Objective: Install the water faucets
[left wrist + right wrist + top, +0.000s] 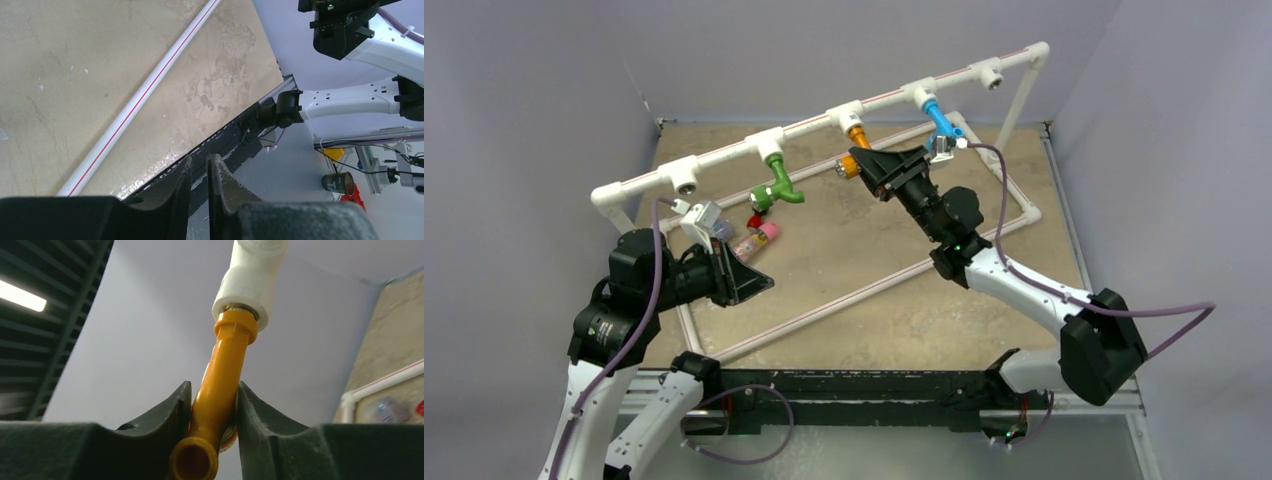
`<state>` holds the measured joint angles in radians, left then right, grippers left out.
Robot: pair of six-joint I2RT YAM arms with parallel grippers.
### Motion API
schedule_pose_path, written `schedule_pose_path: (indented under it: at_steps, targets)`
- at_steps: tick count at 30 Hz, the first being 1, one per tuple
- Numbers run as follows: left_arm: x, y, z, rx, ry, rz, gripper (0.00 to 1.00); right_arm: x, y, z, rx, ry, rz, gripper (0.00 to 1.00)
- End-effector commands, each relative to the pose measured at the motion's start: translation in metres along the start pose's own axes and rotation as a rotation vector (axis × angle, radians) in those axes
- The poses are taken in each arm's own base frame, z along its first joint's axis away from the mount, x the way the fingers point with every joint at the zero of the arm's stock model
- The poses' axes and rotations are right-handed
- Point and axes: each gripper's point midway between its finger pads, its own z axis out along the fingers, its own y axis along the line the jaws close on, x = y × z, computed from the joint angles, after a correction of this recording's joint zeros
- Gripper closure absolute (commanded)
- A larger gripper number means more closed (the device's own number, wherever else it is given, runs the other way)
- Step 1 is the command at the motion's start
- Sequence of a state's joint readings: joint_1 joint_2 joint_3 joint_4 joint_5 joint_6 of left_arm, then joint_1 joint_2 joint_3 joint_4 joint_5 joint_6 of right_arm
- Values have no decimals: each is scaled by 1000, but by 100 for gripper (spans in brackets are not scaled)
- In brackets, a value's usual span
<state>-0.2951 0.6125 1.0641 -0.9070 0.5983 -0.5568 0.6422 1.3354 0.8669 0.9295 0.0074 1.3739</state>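
Pinching the orange faucet (pixel 220 385) between my right gripper's (pixel 214 390) jaws, I hold its collar at the mouth of a white tee socket (pixel 250 275). The green faucet (pixel 776 188) and blue faucet (pixel 941 120) hang from theirs. My left gripper (pixel 199 167), jaws nearly together, holds nothing. The two end sockets (pixel 686 185) look unfilled.

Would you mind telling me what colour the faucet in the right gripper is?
Orange; the faucet in the right gripper shows best in the right wrist view.
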Motion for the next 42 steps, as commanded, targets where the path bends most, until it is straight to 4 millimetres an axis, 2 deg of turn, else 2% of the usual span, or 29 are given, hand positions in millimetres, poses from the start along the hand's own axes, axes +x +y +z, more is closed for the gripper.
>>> schedule_pose_path:
  at_steps: [1,4,6,11,15,21,24,27,28,31,35,40,42]
  targets:
    - [-2,-3,-1,15,-12,21,84,2,25,-2,-76,67,139,54]
    - [-3,-2,0,13,-12,25,84,-4,27,-4,-46,42,17,40]
    - [-2,-1,1,11,-10,25,84,-5,22,-7,-14,35,-55,35]
    - [-2,0,2,10,-7,25,84,-14,9,-22,91,15,-238,26]
    - [-2,0,2,10,-7,29,84,-34,7,-42,175,-37,-462,21]
    - [-3,2,4,5,-6,27,84,-59,34,-71,196,-49,-867,13]
    - [-4,2,5,5,-4,28,84,-66,38,-78,230,-3,-1056,13]
    - [-5,2,6,4,-3,30,84,-76,58,-81,195,4,-1271,16]
    - [-6,3,7,3,-2,30,84,-74,67,-83,136,38,-1415,18]
    - [-7,3,7,3,-4,30,84,-61,85,-87,-4,114,-1617,18]
    - [-8,3,9,2,-3,30,84,-52,87,-82,-68,248,-1783,18]
    - [-8,4,9,0,-1,33,84,-42,95,-83,-175,271,-2071,17]
    - [-7,5,10,-3,3,32,84,-42,88,-80,-143,293,-2196,17]
